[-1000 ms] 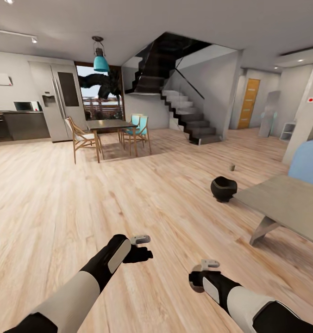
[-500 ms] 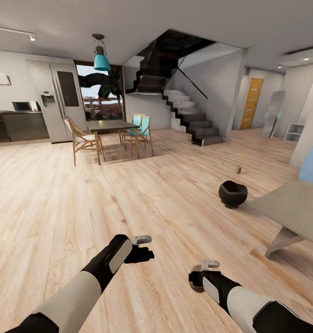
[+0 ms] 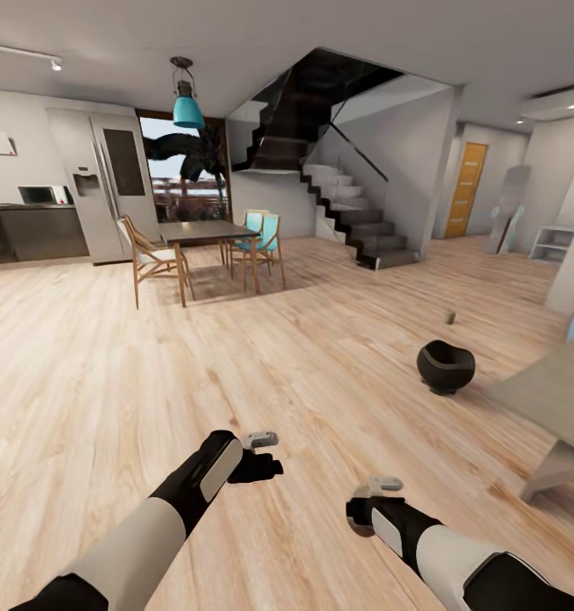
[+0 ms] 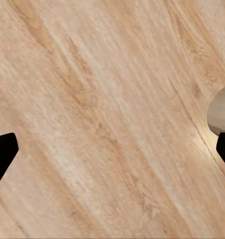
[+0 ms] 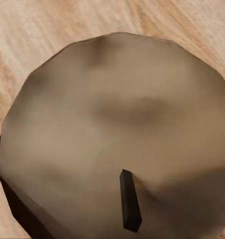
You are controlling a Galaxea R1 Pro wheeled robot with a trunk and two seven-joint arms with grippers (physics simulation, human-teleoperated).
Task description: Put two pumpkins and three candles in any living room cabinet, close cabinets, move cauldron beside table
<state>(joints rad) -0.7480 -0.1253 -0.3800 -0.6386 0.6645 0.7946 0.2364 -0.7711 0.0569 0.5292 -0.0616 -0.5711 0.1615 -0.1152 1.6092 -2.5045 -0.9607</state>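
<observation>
Your right gripper (image 3: pixel 374 501) is closed around a candle (image 5: pixel 117 134): the right wrist view looks straight down on its cream-beige, faceted top, matte and slightly dimpled, with a short dark wick (image 5: pixel 130 201) leaning out of it. The fingers themselves are almost wholly hidden behind the wax; you get just a dark sliver at the frame's edge. From the head view the candle is hard to pick out, covered by the black wrist and its pale cap.

Your left gripper (image 3: pixel 257 465) hangs empty over the floor (image 3: pixel 109 365), pale wood planks with long streaky grain. In the left wrist view its two dark fingertips (image 4: pixel 2 154) sit at opposite edges of the frame, spread wide with bare boards between them.

Ahead of your right gripper and off to its right, the cauldron (image 3: pixel 446 367) stands on the floor, a round, smooth black pot with a wide mouth tipped towards you. Just to its right is the coffee table (image 3: pixel 550 390), a flat grey slab on an angled leg, cut off by the frame edge. Beyond the cauldron a small object (image 3: pixel 449 316) stands alone on the floor, too small to identify.
</observation>
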